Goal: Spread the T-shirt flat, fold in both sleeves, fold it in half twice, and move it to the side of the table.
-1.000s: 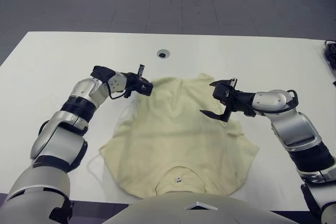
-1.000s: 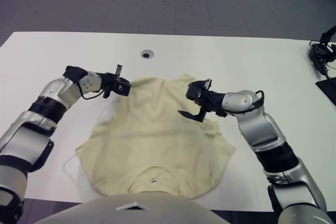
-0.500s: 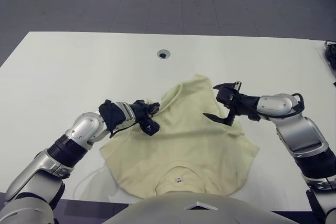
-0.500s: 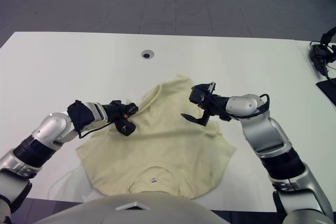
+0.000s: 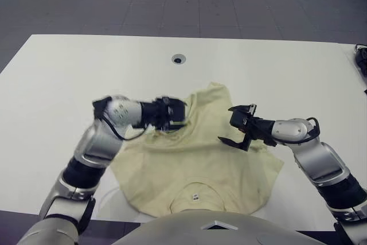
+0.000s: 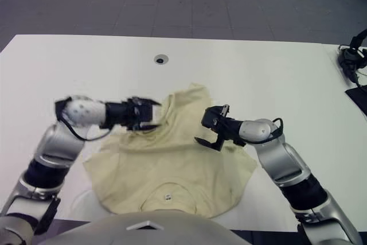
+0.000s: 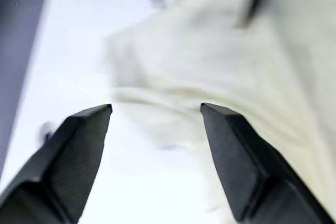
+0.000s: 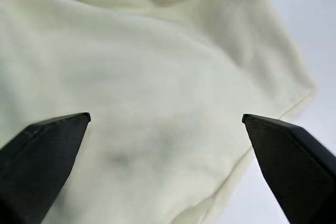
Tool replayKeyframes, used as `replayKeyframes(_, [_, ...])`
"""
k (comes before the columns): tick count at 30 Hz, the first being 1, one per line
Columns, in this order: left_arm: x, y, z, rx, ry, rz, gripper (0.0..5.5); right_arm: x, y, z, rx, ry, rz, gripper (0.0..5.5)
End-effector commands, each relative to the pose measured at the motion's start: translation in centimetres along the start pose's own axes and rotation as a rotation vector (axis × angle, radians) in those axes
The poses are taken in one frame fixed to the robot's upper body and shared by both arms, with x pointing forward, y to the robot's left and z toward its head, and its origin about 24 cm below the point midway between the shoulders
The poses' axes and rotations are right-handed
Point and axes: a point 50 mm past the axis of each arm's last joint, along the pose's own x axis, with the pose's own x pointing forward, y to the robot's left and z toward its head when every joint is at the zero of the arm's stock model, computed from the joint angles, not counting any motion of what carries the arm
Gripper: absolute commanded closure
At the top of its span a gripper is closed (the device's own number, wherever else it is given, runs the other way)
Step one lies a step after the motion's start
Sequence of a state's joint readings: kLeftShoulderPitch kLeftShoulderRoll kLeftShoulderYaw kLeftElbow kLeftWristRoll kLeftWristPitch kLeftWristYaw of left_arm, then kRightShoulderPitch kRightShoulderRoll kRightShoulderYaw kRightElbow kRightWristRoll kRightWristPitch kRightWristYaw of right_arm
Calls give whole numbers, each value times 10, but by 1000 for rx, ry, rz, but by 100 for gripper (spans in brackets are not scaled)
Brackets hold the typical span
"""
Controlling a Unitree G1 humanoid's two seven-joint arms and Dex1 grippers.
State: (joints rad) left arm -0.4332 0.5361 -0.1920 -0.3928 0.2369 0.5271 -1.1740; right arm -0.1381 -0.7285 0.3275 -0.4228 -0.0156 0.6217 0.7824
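Cloth of a pale yellow T-shirt (image 5: 195,164) is lying on the white table (image 5: 57,73), close to the edge nearest the robot and a little right of the table's middle. Its collar (image 5: 195,190) is pointing toward the robot, and the far hem is rising into a bunched peak, with the far left corner drawn inward and rumpled.

The left gripper (image 5: 175,116) is hovering at that rumpled far left corner, just at the fabric's edge. In the left wrist view its two dark fingers (image 7: 79,140) are standing apart, with nothing pinched between them, and the shirt's edge and bare table are lying beyond the tips.

The right gripper (image 5: 234,124) is hanging over the right half of the shirt, near its right edge. Its jaws are spreading wide, and in the right wrist view the fabric is showing between them, ungripped. Whether the lower fingertip is touching the cloth cannot be told.

Farther out on the table, well apart from the shirt, a small round hole (image 5: 179,59) is sitting in the tabletop. Dark cables (image 6: 351,55) are lying at the table's far right edge.
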Motion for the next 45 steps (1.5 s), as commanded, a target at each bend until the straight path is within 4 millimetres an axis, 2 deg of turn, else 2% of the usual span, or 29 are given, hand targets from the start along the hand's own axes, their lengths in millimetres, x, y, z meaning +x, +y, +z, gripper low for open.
replayKeyframes(1, [-30,28,-35,-250,107,173,166,1,2,2,3,-6,-19,10])
replayKeyframes(4, [-31,17,-55,-546,86,193,118,0,3,1,7,-5,-23,10])
replayKeyframes(7, [-20,-10,-67,-853,104,121,69,0,4,1,13,-4,-27,10])
replayKeyframes(10, [-12,-25,-67,-1054,87,52,17,0,5,1,15,-3,-27,10])
replayKeyframes(12, [-8,-28,-67,-1142,79,36,12,-1,6,1,15,-3,-28,10])
replayKeyframes(22, [2,-31,-70,-1253,93,-52,177,-1,4,2,11,-4,-31,10])
replayKeyframes(28, [0,-19,-85,-1304,162,-77,296,0,4,3,9,-7,-39,10])
replayKeyframes(38, [2,-12,-85,-1331,162,-135,467,0,3,3,-1,-7,-42,10])
replayKeyframes(43, [6,-17,-83,-1307,179,-167,545,0,2,3,-2,-6,-48,10])
replayKeyframes(45, [6,-15,-84,-1289,192,-145,548,1,1,4,-4,-7,-49,10])
